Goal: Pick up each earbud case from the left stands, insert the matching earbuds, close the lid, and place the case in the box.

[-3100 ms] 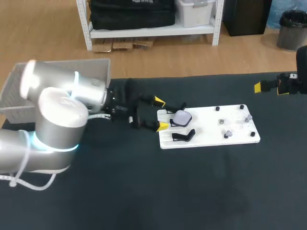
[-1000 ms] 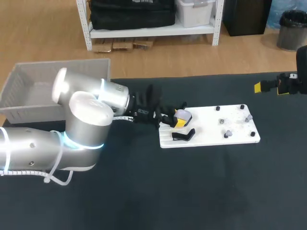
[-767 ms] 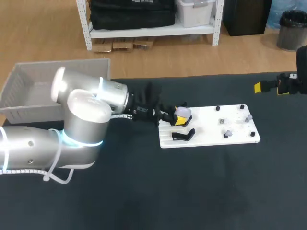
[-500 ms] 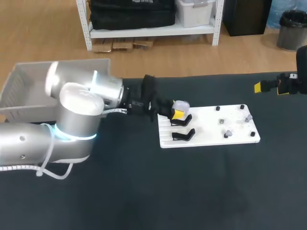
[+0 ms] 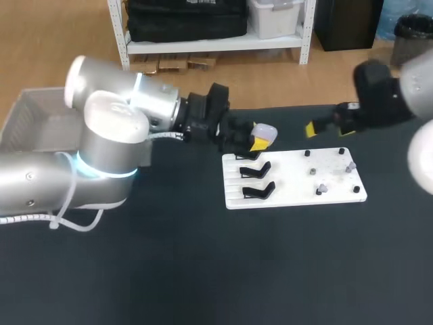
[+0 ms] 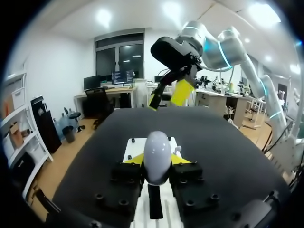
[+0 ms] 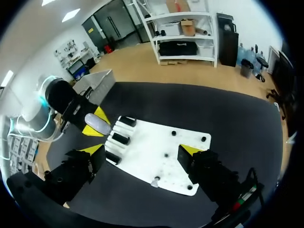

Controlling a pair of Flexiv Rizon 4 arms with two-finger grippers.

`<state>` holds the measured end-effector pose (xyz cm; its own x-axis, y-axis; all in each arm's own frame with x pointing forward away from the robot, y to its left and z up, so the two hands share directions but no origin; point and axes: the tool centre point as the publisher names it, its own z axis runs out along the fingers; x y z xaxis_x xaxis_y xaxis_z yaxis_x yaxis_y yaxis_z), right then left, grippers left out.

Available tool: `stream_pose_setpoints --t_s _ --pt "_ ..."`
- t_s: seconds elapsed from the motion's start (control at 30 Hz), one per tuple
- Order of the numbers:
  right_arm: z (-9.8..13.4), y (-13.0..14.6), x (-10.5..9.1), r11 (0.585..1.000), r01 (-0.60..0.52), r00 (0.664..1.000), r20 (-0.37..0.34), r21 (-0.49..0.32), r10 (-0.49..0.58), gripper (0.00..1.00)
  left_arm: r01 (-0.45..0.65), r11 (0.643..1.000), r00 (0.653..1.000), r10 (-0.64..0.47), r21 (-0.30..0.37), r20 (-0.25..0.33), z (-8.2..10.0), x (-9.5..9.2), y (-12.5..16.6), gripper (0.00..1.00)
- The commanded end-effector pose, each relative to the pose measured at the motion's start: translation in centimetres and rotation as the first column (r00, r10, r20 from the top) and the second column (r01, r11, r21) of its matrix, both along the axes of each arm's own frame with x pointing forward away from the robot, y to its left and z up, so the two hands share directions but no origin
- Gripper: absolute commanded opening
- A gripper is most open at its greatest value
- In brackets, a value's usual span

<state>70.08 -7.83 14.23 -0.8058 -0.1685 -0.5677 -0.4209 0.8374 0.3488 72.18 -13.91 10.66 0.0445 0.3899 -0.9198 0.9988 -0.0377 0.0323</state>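
Now the left gripper (image 5: 254,143) pinches the pale lavender earbud case (image 5: 265,131) between its two yellow tips, one finger pressing on either side. In the left wrist view the case stands upright between the fingers, its rounded end pointing away from the wrist. It hangs in the air by the far left corner of the white board (image 5: 294,196), apart from the black stands (image 5: 258,191) that sit in a row along the board's left end. Seen along the left fingers, one stand lies under the case.

The left arm comes in from the left side of the table. It passes in front of the grey box (image 5: 26,114), which sits at the far left corner and is partly hidden by the arm's big joints.

The right gripper (image 7: 141,151) is spread wide with nothing between its fingers. It hovers above the far side of the table, just beyond the board's far edge and to the right of the case. From its own wrist view the whole board lies ahead of its open fingers, with the left gripper and the case at the board's far left end.

Small earbuds (image 5: 321,190) and dark pegs (image 5: 342,152) dot the right half of the board (too small to tell which is which with any certainty).
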Motion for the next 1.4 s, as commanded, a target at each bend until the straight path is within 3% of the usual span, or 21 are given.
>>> stream_pose_setpoints --t_s 0.03,0.5,0.83,1.0,1.13,1.33,1.4 --pt "-0.4 2.0 0.5 1.0 -0.011 1.0 -0.008 0.001 0.011 1.0 0.018 1.0 1.0 -0.018 0.006 0.007 0.6 1.1 -1.1 0.0" --pt "-1.1 4.2 0.7 0.999 -0.049 0.998 -0.047 0.002 0.049 1.0 0.042 0.999 0.999 -0.042 -0.011 0.022 0.8 0.6 -1.5 0.0" --pt "-0.5 3.6 1.5 0.999 -0.037 0.999 -0.04 -0.012 0.037 1.0 0.062 0.997 0.998 -0.061 -0.043 0.025 1.2 -0.8 -1.6 0.0" --pt "0.4 3.2 1.5 0.999 -0.023 1.0 -0.009 -0.03 0.023 1.0 0.069 0.996 0.998 -0.069 -0.056 0.001 0.5 -1.1 -1.7 0.0" --pt "1.0 2.4 1.1 0.989 -0.007 1.0 0.008 -0.144 0.008 1.0 0.057 0.991 0.998 -0.058 -0.12 -0.007 0.4 -1.1 -1.8 0.0" --pt "0.6 0.5 0.3 0.931 -0.016 1.0 -0.002 -0.364 0.017 1.0 0.032 0.968 0.999 -0.023 -0.247 0.038 1.0 -0.8 -2.1 0.0" --pt "0.3 -0.2 0.0 0.914 -0.011 1.0 -0.014 -0.406 0.007 1.0 0.032 0.965 0.998 -0.015 -0.261 0.067 1.4 -0.7 -2.2 0.0"
